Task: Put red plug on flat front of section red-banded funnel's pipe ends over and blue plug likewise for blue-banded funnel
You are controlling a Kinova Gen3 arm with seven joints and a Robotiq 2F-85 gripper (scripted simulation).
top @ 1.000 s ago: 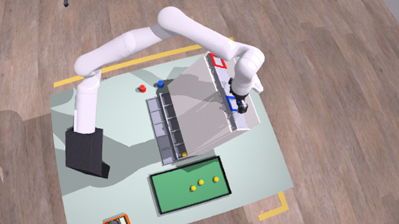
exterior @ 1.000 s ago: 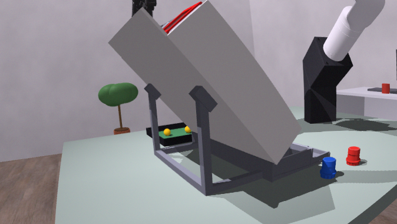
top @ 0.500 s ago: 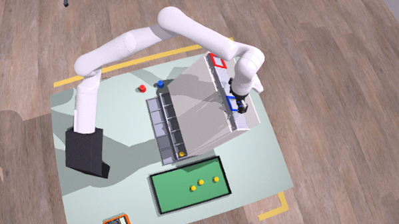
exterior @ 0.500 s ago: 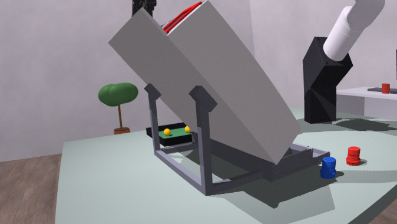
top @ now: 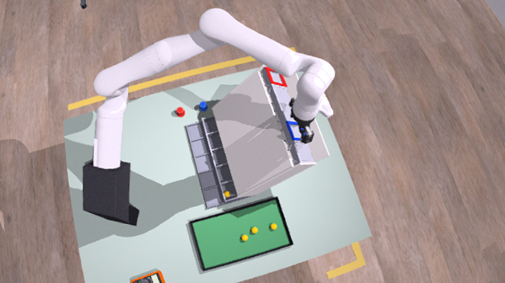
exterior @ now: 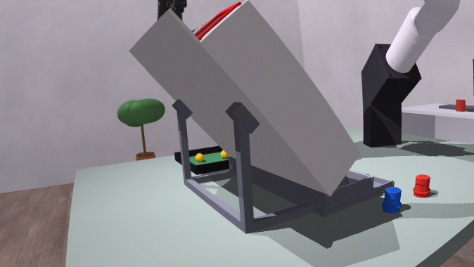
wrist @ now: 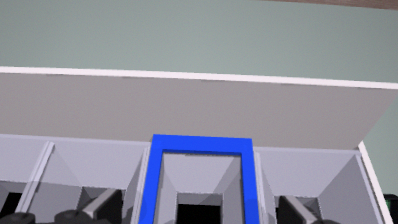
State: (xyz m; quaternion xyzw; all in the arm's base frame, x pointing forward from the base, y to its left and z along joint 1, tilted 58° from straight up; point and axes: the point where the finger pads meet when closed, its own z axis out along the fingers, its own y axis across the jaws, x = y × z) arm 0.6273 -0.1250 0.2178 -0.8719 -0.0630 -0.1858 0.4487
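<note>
The gripper [top: 306, 136] is held directly above the blue funnel [wrist: 200, 175], its fingers fully apart and nothing between them. This placement suits a drop from close above, so a marble is judged to have been released into the funnel. One marble [top: 227, 194] is seen in the end section of the row [top: 215, 164] at the cover's [top: 256, 129] low edge; whether it came from this funnel cannot be told.

Three marbles [top: 254, 230] lie in the tray [top: 283, 220]. The red plug [top: 179, 111] and blue plug [top: 203, 105] stand on the table [top: 335, 206], just beside the row's far end; neither is placed yet.

The landed marble is shown only in the top view. The funnel's dark throat is shown only in the wrist view. The sloped cover and its stand [exterior: 242, 176] are shown best in the exterior view, where the sections are hidden.
</note>
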